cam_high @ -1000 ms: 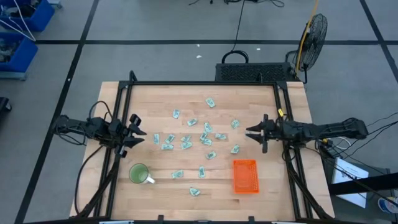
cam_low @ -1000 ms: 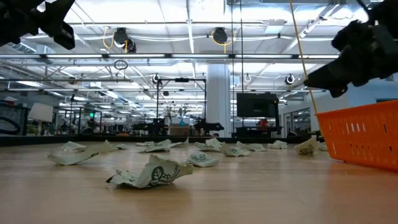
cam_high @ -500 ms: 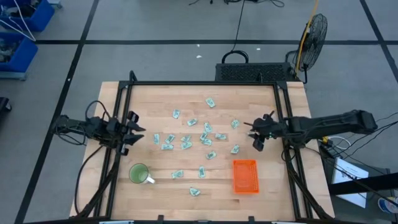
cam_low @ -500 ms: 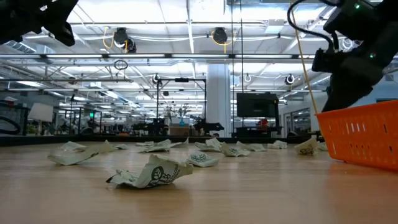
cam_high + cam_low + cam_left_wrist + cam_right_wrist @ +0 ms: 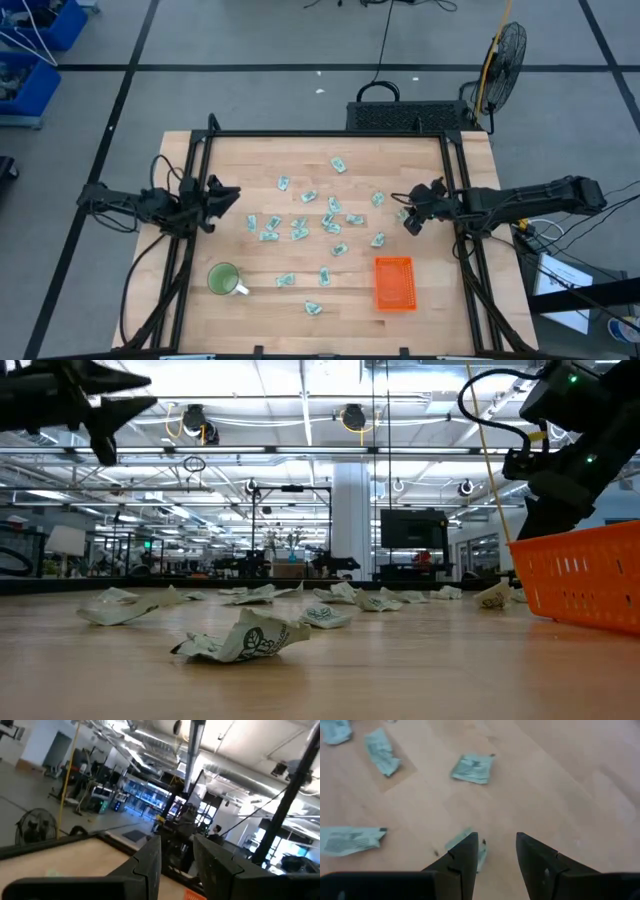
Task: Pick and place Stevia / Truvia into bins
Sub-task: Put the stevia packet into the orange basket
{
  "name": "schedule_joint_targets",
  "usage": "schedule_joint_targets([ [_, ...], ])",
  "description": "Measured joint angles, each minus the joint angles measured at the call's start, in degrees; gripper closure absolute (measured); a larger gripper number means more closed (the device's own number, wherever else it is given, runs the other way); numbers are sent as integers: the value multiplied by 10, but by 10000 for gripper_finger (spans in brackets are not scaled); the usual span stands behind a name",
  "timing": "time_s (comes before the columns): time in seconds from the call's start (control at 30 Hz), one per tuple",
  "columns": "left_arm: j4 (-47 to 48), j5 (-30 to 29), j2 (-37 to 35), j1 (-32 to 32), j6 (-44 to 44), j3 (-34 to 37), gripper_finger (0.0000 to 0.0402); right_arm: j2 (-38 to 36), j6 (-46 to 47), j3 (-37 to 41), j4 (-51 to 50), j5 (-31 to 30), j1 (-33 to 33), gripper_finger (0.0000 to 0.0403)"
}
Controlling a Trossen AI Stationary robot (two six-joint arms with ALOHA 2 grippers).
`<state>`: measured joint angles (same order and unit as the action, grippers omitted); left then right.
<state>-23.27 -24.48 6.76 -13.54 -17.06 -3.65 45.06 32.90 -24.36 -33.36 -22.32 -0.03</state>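
Several pale green and white Stevia / Truvia sachets (image 5: pixel 300 222) lie flat and scattered over the middle of the wooden table; the low view shows one crumpled sachet (image 5: pixel 245 640) close by. The orange bin (image 5: pixel 394 283) stands near the front right. My right gripper (image 5: pixel 407 216) (image 5: pixel 495 842) hovers open over the table's right part, tipped down; one sachet (image 5: pixel 481 855) lies on the wood just below its fingertips, partly hidden by a finger, untouched. My left gripper (image 5: pixel 230 197) (image 5: pixel 177 852) is open at the table's left edge, pointing slightly upward into the room.
A round green mug (image 5: pixel 222 278) stands at the front left. A black frame (image 5: pixel 330 134) runs along the table's far and side edges. Bare wood lies along the near edge between mug and bin.
My right gripper has tipped from level to slanting down at the table and has come down a little toward the wood. My left gripper has rolled and turned at its place by the left edge. Neither finger gap has changed; the sachets have not moved.
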Motion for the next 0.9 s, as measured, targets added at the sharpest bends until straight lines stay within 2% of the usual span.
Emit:
schedule_joint_targets([
  [0.1,10,4,40,0,59,-60,282,0,48,0,-25,0,0,277],
  [0.2,59,-8,97,0,90,-142,282,0,69,4,-32,0,0,277],
  [0.33,142,-28,189,0,116,-237,282,0,86,34,8,4,0,277],
  [0.4,160,-31,233,0,128,-264,282,0,89,60,46,26,0,277],
  [0.6,159,-66,339,0,136,-286,282,0,81,112,138,50,0,277],
  [0.73,155,-112,384,0,115,-286,282,0,69,130,147,43,0,278],
  [0.9,155,-116,431,0,64,-286,282,-1,68,145,162,37,0,298],
])
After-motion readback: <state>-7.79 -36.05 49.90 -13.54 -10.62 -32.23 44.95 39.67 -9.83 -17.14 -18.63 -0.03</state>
